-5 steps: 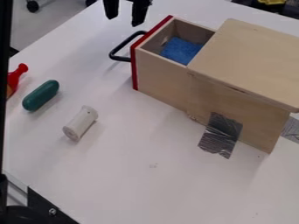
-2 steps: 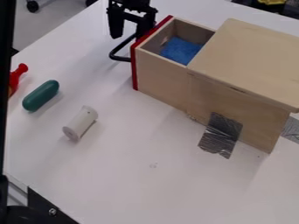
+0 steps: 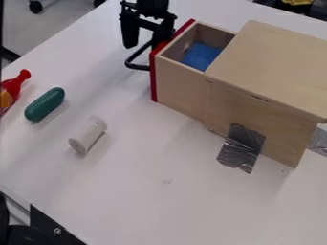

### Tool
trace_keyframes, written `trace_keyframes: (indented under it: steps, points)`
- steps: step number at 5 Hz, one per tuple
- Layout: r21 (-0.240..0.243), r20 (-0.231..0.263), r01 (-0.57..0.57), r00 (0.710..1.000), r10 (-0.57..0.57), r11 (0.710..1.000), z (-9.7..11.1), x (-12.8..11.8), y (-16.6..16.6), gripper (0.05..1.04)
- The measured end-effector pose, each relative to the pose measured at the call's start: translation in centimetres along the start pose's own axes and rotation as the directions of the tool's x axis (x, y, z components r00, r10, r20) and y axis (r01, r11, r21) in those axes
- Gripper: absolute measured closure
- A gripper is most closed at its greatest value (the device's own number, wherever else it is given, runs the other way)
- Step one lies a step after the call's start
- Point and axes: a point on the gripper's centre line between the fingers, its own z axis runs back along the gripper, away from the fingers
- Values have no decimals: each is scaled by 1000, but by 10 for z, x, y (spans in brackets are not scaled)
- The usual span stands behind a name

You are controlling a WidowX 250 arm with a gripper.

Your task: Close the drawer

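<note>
Evidently the drawer [image 3: 179, 87] stood partly out of its wooden box [image 3: 275, 67] on the desk [image 3: 127, 191]. The end effector [image 3: 146, 42] hung outside the red front [image 3: 153, 79], by the black handle [image 3: 137, 66], its fingers apart, the nearer one close against that front. From there the box lay toward the picture's lower right, so the closing push likely had to run that way, along the drawer's length.
</note>
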Motion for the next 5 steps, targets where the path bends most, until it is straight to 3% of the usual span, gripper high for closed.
trace_keyframes:
  steps: [5]
  points:
    - [-37,0,50,999,-50,998,2,-34,-24,84]
